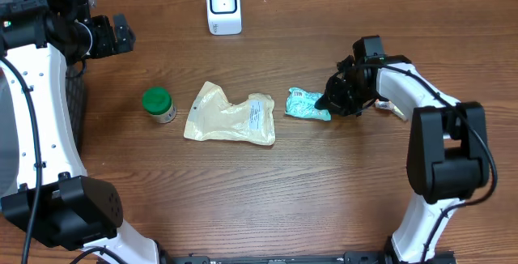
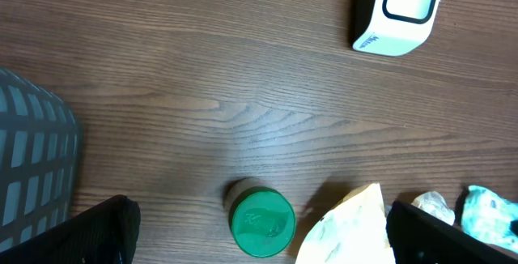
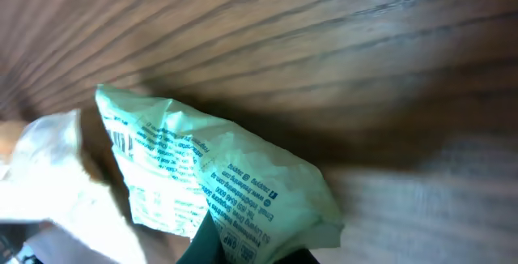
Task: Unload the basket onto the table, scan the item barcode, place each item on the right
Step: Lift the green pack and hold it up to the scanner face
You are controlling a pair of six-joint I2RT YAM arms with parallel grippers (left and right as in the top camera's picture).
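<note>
A crumpled teal packet [image 1: 306, 104] with printed text lies on the wooden table, right of centre. My right gripper [image 1: 330, 102] is shut on its right end. In the right wrist view the packet [image 3: 218, 175] fills the lower middle, pinched between the dark fingertips [image 3: 202, 244], and a small barcode [image 3: 121, 142] shows on its left part. The white scanner [image 1: 223, 6] stands at the back centre, seen also as the scanner [image 2: 401, 13] in the left wrist view. My left gripper [image 1: 121, 36] hangs open at the far left, its view looking down on the table.
A green-lidded jar [image 1: 158, 104] and a cream pouch [image 1: 231, 117] lie left of the packet. A dark mesh basket [image 2: 32, 167] stands at the left edge. A small white and orange item [image 1: 392, 106] lies just right of the right gripper.
</note>
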